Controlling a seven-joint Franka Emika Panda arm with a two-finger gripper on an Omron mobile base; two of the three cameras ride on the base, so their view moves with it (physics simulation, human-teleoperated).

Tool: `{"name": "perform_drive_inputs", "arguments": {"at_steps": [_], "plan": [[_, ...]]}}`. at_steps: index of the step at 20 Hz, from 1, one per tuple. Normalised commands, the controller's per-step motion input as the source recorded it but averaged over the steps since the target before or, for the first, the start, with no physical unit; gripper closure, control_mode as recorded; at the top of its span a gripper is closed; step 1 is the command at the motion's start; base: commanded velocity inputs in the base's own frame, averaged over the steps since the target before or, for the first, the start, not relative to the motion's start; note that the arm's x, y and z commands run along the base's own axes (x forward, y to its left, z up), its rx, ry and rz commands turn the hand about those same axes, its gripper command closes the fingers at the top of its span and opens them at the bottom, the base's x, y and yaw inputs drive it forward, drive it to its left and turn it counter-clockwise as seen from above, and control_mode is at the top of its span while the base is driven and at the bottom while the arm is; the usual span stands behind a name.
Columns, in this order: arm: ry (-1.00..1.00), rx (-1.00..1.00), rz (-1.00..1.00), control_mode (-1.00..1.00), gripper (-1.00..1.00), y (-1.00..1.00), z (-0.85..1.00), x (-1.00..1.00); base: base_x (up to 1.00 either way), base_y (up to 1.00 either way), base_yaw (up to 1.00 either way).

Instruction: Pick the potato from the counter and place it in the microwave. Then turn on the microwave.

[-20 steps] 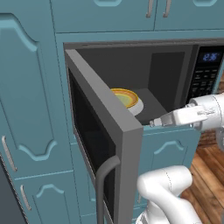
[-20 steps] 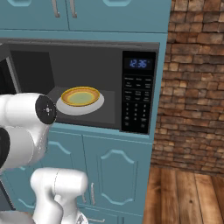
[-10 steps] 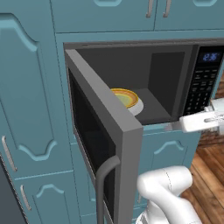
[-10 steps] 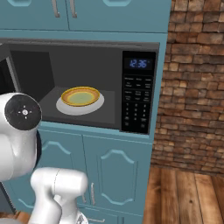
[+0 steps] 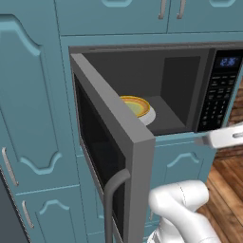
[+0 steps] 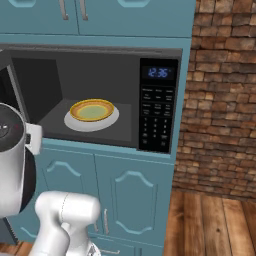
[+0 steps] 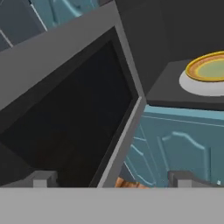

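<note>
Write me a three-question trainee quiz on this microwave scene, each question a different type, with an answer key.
1. True or false: the microwave door is shut.
2. Multiple choice: what sits inside the microwave? A) a yellow-rimmed bowl on a white turntable plate B) a kettle C) a loaf of bread
3. Fill in: the end effector is ____, with nothing between its fingertips.

Key
1. False: the door stands swung wide open.
2. A
3. open
</note>
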Motion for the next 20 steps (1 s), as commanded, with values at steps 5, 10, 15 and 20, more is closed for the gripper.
{"name": "perform_drive_inputs", "arguments": {"at_steps": [5, 10, 15, 20], "plan": [[0.0, -0.21, -0.13, -1.0, -1.0, -0.33, 0.0, -0.07, 0.0, 0.0, 0.0], [0.0, -0.18, -0.13, -1.0, -1.0, -0.28, 0.0, -0.08, 0.0, 0.0, 0.0], [0.0, -0.09, -0.11, -1.0, -1.0, -0.25, -0.02, -0.08, 0.0, 0.0, 0.0], [0.08, -0.02, -0.13, -1.0, -1.0, -0.13, -0.22, 0.0, 0.0, 0.0, 0.0]]}}
